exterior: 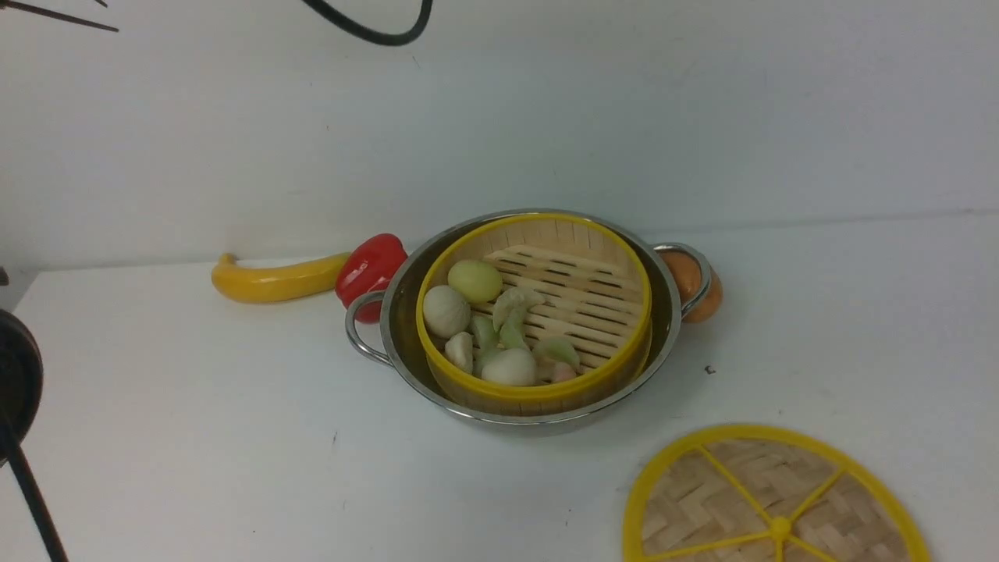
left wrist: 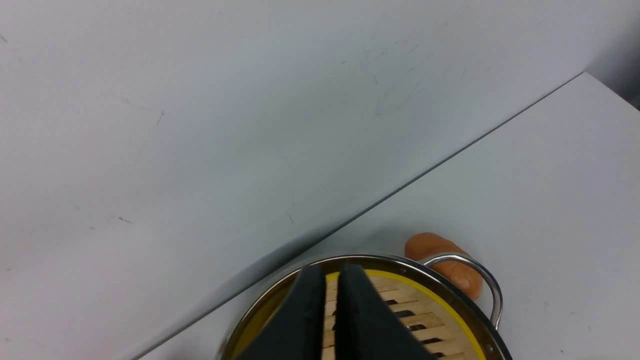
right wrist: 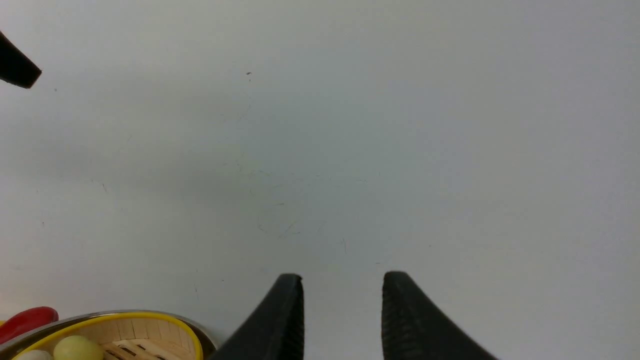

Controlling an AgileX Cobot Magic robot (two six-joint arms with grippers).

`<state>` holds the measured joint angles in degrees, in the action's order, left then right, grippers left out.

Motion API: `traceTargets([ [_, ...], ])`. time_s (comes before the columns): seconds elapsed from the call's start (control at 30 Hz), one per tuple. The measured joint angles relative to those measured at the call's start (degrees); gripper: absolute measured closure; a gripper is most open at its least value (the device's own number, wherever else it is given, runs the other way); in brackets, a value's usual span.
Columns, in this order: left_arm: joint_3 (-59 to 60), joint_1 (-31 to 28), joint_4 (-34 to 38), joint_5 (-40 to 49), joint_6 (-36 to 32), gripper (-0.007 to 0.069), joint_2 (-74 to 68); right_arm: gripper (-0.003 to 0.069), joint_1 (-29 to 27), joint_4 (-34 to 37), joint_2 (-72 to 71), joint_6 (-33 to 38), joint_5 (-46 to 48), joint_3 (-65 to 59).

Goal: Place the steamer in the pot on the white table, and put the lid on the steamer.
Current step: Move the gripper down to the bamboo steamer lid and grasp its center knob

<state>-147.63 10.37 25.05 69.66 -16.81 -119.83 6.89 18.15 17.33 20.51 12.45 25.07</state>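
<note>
Steamer (exterior: pixel 585 300) sat in pot (exterior: pixel 402 320), centre frame. Lid (exterior: pixel 773 507) lay flat on surface (exterior: pixel 195 406), lower right, on my right arm's side. My left tool (left wrist: pixel 331 280) was closed and empty over the steamer; my right tool (right wrist: pixel 342 290) was partly open and empty, and probably nearer the lid.

- Left hand (left wrist: pixel 331 272): two matte black fingers (left wrist: pixel 300 320), smooth, tapering to blunt rounded tips.
- Right hand (right wrist: pixel 342 277): two black fingers with curved outer backs and fine ribbing on the inner pads (right wrist: pixel 392 320).
- Cable (exterior: pixel 367 30): glossy black loop at the front view's twelve o'clock edge.
- Housing (exterior: pixel 14 382): black, rounded, at the nine o'clock edge; thin black rod (exterior: pixel 35 499) beneath it.
</note>
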Motion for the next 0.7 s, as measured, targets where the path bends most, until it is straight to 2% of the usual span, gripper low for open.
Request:
traceTargets([
  [0.43,2.4,0.0,-1.8,0.1,0.8,0.0594,2.8,0.0416,0.0,0.0,0.0,0.0,0.0,0.0],
  [0.6,17.8,0.0,-3.2,-3.8,0.5,0.0593,15.7,0.0416,0.0,0.0,0.0,0.0,0.0,0.0],
  [0.7,33.0,0.0,-3.3,-13.5,-0.2,0.0579,28.3,0.0416,0.0,0.0,0.0,0.0,0.0,0.0],
])
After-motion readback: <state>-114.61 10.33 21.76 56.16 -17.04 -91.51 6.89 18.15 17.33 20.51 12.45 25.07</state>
